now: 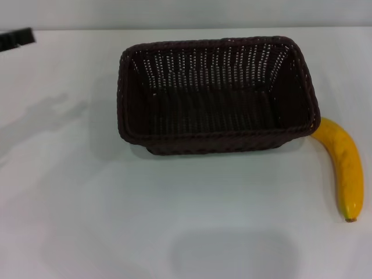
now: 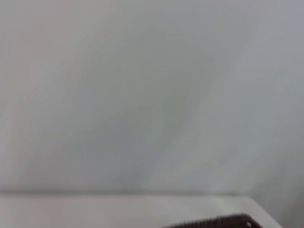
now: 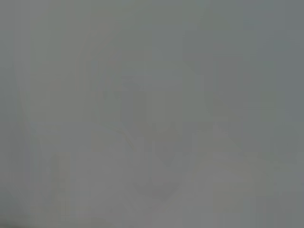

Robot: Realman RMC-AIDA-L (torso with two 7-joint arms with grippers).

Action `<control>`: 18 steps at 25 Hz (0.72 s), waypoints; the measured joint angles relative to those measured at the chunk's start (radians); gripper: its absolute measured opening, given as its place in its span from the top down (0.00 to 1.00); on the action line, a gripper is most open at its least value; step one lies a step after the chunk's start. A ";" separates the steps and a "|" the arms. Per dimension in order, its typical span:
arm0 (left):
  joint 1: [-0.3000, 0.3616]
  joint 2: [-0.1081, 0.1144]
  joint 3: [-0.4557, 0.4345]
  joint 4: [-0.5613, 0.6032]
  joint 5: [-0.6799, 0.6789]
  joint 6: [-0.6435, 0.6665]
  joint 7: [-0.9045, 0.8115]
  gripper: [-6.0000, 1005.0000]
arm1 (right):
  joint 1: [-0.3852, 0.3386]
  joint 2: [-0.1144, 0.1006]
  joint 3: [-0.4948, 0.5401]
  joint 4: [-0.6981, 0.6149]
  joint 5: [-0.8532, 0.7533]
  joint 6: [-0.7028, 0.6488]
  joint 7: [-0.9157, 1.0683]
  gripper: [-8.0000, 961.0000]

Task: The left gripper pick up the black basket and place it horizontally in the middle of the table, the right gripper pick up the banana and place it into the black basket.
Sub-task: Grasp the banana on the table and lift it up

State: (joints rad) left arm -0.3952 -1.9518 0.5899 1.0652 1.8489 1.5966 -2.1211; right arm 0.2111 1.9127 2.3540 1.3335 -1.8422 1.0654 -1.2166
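The black basket stands upright and empty on the white table, its long side across the head view, near the middle. The banana lies on the table to the right of the basket, its upper end touching the basket's front right corner and its dark tip pointing toward the near edge. A black piece at the far left edge of the head view looks like my left gripper, well away from the basket. A bit of the basket's rim shows in the left wrist view. My right gripper is out of view.
The table's far edge meets a pale wall behind the basket. The right wrist view shows only a plain grey surface. Faint shadows lie on the table at the left and at the near edge.
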 joint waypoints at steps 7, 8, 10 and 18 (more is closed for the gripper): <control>0.107 -0.031 -0.063 -0.018 -0.162 -0.002 0.247 0.34 | 0.186 -0.072 0.031 0.093 -0.416 0.454 0.411 0.13; 0.114 -0.041 -0.079 -0.020 -0.166 -0.002 0.275 0.34 | 0.215 -0.076 0.029 0.092 -0.459 0.523 0.442 0.13; 0.118 -0.054 -0.098 -0.023 -0.167 -0.004 0.305 0.34 | 0.261 -0.073 0.028 0.091 -0.530 0.626 0.477 0.13; 0.105 -0.063 -0.136 -0.065 -0.170 -0.007 0.342 0.34 | 0.393 0.009 -0.023 0.072 -0.757 0.787 0.604 0.13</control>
State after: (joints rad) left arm -0.2903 -2.0146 0.4538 1.0005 1.6793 1.5891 -1.7786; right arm 0.6046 1.9219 2.3311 1.4058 -2.5993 1.8523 -0.6124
